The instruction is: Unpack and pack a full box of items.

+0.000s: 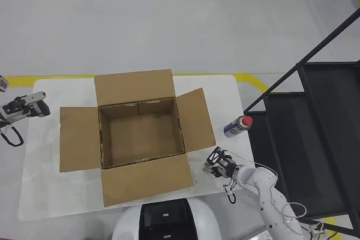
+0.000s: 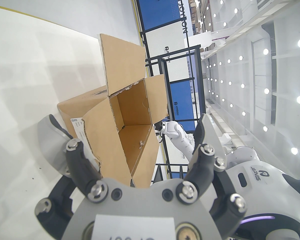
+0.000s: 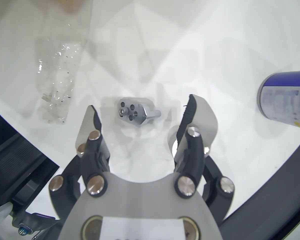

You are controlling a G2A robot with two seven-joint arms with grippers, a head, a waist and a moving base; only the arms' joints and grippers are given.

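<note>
The cardboard box (image 1: 135, 87) sits in the middle of the white surface (image 1: 54, 192) with all four flaps folded out, and you can see straight down to its cardboard bottom. The left gripper (image 1: 35, 103) hangs out past the surface's edge on the robot's left, well apart from the box and pointed at it. Its fingers (image 2: 207, 131) are spread wide with nothing in them.

The right gripper (image 3: 142, 103) is down low over the surface near the box's right corner on the robot's side, and its fingers are spread apart too. A little metal part (image 3: 133, 113) lies on the surface between the tips, and neither one looks to be touching it. A blue spray can (image 1: 237, 126) with a red cap sits on the surface just off the right flap. There's also a crumpled scrap of clear plastic (image 3: 55, 83) near a flap corner.
</note>
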